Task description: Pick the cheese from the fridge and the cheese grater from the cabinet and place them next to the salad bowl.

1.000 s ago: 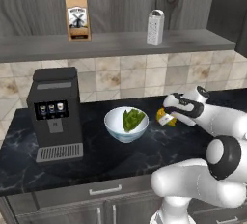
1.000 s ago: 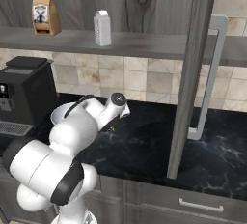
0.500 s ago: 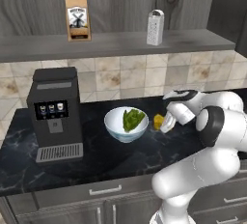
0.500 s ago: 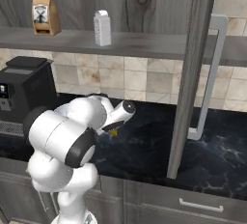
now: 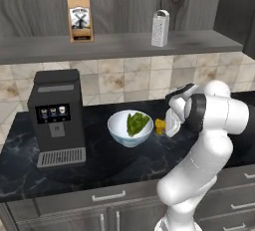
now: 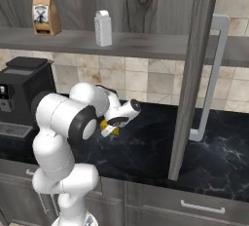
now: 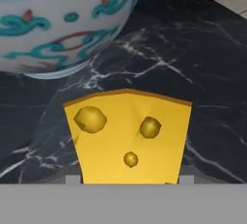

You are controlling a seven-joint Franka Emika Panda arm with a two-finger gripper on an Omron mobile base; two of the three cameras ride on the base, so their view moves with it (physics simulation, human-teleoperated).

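On the left end of the worktop (image 5: 99, 168) stands a black coffee machine (image 5: 56, 115), clear of the job. Above it, on the cabinet (image 5: 114, 46) shelf, a brown paper bag (image 5: 80, 18) sits toward the left and the cheese grater (image 5: 160, 28) stands upright further right, not yet fetched; that half of the task is still to do.

The salad bowl (image 5: 130, 128) sits near the middle of the worktop, and it is the landmark for both deliveries. Just right of it the gripper (image 5: 165, 125) holds the cheese (image 5: 159, 126), its jaws set wide apart on the yellow wedge. The hand view shows the cheese (image 7: 128, 136) low over the dark marble with the bowl's painted wall (image 7: 62, 30) close beyond it, near but apart, so the wedge is being brought down beside the bowl rather than into it. I cannot tell whether it already rests on the stone.

At the far right the open cabinet door (image 6: 194, 74) with its bar handle (image 6: 214, 79) hangs in front of the worktop, left open so the shelf can be reached.

Compared with a second ago, the arm has folded in closer to the bowl and lower, and the cheese has come from a little way off to right beside the rim. The grip has not loosened.
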